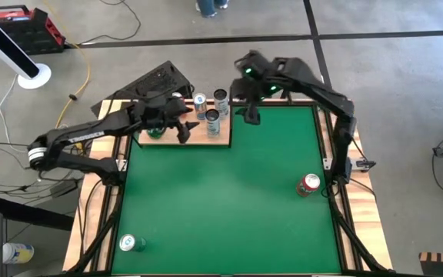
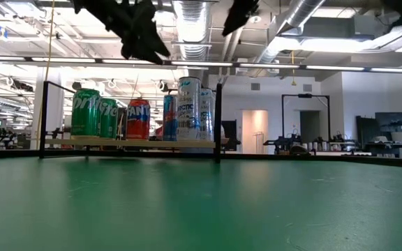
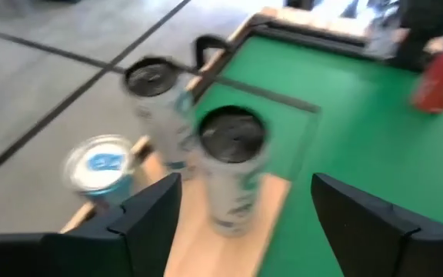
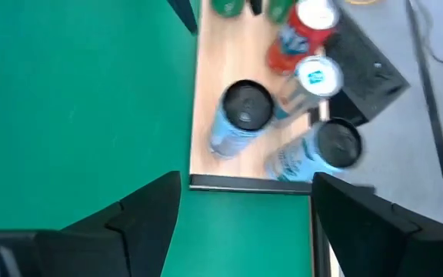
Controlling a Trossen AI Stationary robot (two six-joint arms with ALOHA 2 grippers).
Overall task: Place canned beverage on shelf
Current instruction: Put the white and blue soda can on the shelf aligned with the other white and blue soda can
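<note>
I read both arms at the far edge of the green mat (image 1: 229,200), above the shelf (image 1: 223,138). The left gripper (image 1: 181,129) hangs over the shelf's middle with its jaws spread and nothing between them; its wrist view looks down past its fingers (image 3: 148,219) onto the tall pale cans. The right gripper (image 1: 250,115) hangs just off the shelf's right end, jaws likewise spread and empty. On the shelf I count two green cans (image 2: 93,111) at the left end, an orange-and-blue can (image 2: 137,118), a short blue can (image 2: 169,117) and two tall pale cans (image 2: 190,108), all upright and close together. Off the shelf, a red can (image 1: 308,185) stands on the mat near the right edge, and a green can (image 1: 131,243) stands near the mat's front left corner, both well apart from either gripper.
</note>
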